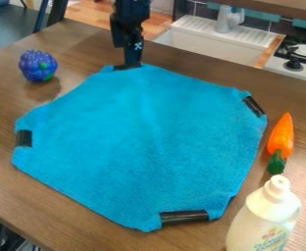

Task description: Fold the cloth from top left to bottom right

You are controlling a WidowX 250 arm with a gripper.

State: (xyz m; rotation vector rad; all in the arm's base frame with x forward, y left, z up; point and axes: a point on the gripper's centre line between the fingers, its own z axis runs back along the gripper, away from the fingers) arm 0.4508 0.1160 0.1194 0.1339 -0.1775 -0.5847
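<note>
One white bottle (264, 223) stands near right; a blue cloth (139, 142) lies spread mid-table, an orange carrot (282, 137) right, a purple berry (38, 65) far left. The gripper (128, 63) hangs at the cloth's far corner, its hold impossible to tell.

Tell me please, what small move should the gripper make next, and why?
Probably it should grip the cloth at its top corner, by the black tape: the gripper is right at this corner, and the cloth lies spread out, not yet folded.
</note>
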